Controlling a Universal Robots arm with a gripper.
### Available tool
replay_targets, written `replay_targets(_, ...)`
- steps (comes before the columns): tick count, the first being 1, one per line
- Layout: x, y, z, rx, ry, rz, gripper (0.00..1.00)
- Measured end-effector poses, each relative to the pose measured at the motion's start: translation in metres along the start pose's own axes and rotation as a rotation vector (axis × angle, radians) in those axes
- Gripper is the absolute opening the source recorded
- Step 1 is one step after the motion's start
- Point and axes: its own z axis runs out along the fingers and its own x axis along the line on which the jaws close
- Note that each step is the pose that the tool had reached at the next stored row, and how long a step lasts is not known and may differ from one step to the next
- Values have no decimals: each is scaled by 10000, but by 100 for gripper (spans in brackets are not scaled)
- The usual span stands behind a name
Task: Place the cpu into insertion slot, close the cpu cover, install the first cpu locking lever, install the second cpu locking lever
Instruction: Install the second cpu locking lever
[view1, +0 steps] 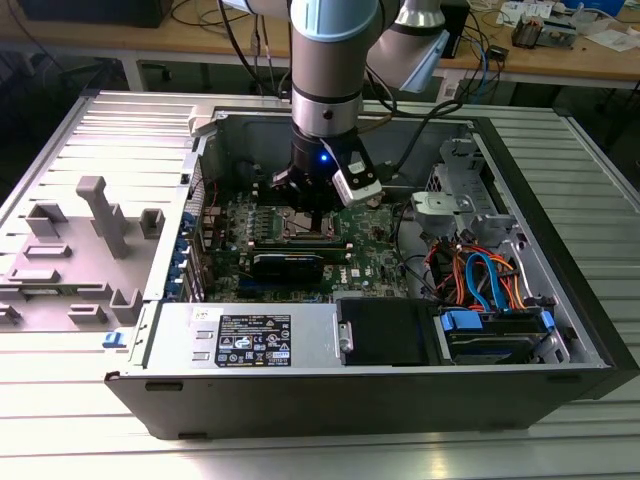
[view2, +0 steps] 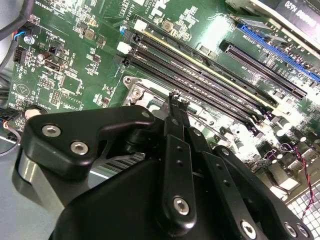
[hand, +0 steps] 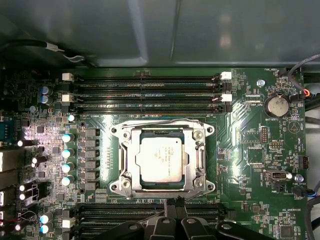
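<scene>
In the exterior view, a grey holder (view1: 100, 215) is sitting on the table at 9 o'clock from the case (view1: 300, 410). Inside the case, the green board (view1: 375, 250) is lying flat. The arm is reaching straight down over the slot (view1: 300, 228), which is at about 10 o'clock from the middle of the case. Orange and blue cables (view1: 480, 275) are bunching up at 3 o'clock from the board.

The cpu (hand: 161, 159) is sitting flat in the slot. The cover (hand: 126, 150) is lying down around it like a picture frame, so the cpu's shiny top is showing through the hole. A thin wire lever (hand: 160, 121) is lying along one side of the cover. I cannot tell if it is hooked.

The gripper (hand: 175, 201) is hanging just beside the cover's edge, on the side away from that lever. In the second wrist view its fingers (view2: 176, 102) are pressing together, and nothing is showing between them. I cannot tell if the tip is touching anything.

The cpu is looking light, stiff and easy to hurt, so only its edges are safe to hold. The lever is looking thin, hard and springy, and its bent end is probably the best place to push.
</scene>
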Motion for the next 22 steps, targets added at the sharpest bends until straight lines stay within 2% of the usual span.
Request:
replay_targets(11, 0, 0, 0, 0, 15, 0, 11)
replay_targets(12, -3, -1, -1, 1, 53, -1, 11)
replay_targets(14, -18, 0, 0, 1, 181, 1, 11)
replay_targets(16, -27, -3, 0, 0, 246, 2, 11)
replay_targets(21, -37, -38, -1, -2, 492, 3, 11)
replay_targets(22, -36, -39, -2, 0, 588, 4, 11)
